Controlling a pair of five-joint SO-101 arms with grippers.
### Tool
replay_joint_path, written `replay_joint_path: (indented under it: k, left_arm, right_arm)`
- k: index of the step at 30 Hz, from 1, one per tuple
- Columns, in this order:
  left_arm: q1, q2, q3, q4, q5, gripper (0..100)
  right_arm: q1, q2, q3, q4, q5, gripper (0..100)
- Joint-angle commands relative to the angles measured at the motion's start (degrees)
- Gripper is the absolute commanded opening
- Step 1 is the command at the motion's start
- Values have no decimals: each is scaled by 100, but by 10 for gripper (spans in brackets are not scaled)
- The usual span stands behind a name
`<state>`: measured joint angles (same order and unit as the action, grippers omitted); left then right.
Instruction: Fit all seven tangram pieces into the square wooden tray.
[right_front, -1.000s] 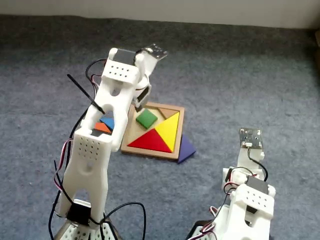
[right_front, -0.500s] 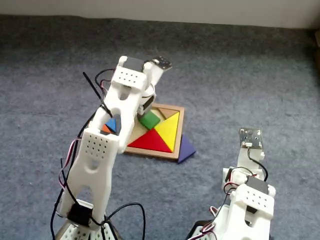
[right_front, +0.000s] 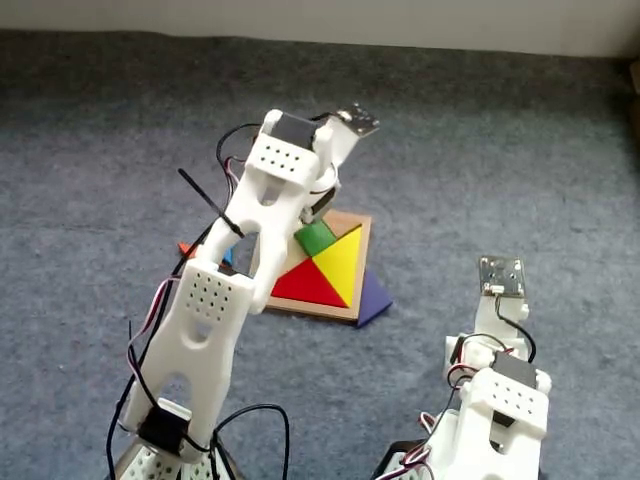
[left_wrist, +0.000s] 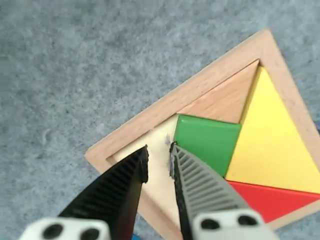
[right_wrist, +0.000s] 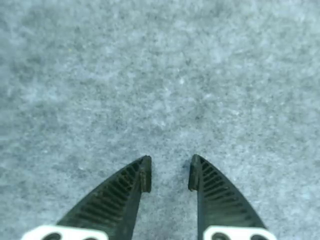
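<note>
Wooden tray (right_front: 362, 262) lies square on the grey-blue carpet (right_front: 480, 150), partly filled. A yellow triangle (right_front: 343, 262) and a red triangle (right_front: 305, 285) lie flat inside it, edge to edge, and a green square (right_front: 316, 238) lies in there too, with one side against the yellow.

From the left wrist view the tray's rim (left_wrist: 200, 82) runs slantwise, with bare wood showing between that rim and the green square (left_wrist: 207, 145). The yellow triangle (left_wrist: 270, 140) fills the corner beyond, and the red triangle (left_wrist: 272, 200) lies below it. The left gripper (left_wrist: 158, 152) hangs over the bare tray floor just beside the green square. Its fingers are a narrow gap apart with nothing between them, and the grey one's tip is right at the square's edge.

Outside the tray, a purple piece (right_front: 372, 297) lies on the carpet against the tray's near corner. A sliver of an orange piece (right_front: 185, 248) and a bit of a blue piece (right_front: 228, 259) peek out from behind the left arm (right_front: 270, 200), off the tray's left side.

The right arm (right_front: 500, 380) is well apart from the tray, and the right gripper (right_wrist: 170, 172) hangs over plain carpet — fingers partly open, holding nothing.
</note>
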<state>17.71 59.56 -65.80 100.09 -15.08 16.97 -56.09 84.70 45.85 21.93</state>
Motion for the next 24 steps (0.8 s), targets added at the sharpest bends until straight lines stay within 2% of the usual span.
replay_joint_path:
  k: [1, 6, 9, 20, 24]
  left_arm:
    - [57, -136, -514, 88, 44, 98]
    - [-330, -198, -690, 114, 53, 98]
    - [-567, -620, -295, 123, 53, 98]
    - [-1262, -4004, 2905, 97, 0, 108]
    - [-1596, -4576, 4031, 79, 44, 231]
  right_arm:
    - [136, 13, 13, -92, -9, 134]
    - [136, 13, 13, -92, -9, 134]
    - [136, 13, 13, -92, -9, 134]
    - [136, 13, 13, -92, -9, 134]
    - [136, 13, 13, -92, -9, 134]
